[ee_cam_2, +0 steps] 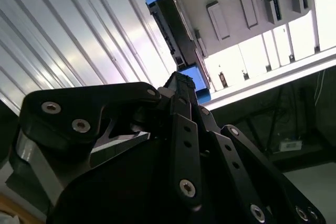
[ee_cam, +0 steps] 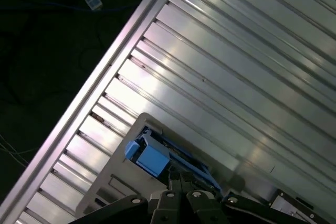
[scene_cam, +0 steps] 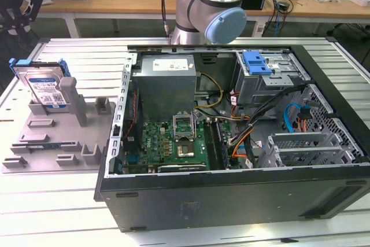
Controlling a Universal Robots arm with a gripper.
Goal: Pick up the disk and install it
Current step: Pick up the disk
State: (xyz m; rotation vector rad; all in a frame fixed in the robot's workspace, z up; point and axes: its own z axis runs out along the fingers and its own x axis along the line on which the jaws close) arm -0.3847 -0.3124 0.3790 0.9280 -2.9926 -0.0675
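Nearest, the hand (ee_cam_2: 179,83) is aimed at the disk (ee_cam_2: 170,24) but not on it — it is clenched shut, empty. The disk is propped upright, ungrasped, at the far corner of the grey fixture (scene_cam: 17,165) on the exterior view's left. Pick-up is judged the step in hand — a square line onto the thin edge is called for.

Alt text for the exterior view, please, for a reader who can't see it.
The disk, in its blue rail bracket, stands tilted in a grey fixture tray at the exterior view's left, on a slatted metal table. Beside it lies an open computer case, with a blue latch atop its drive cage; the robot arm rises behind.
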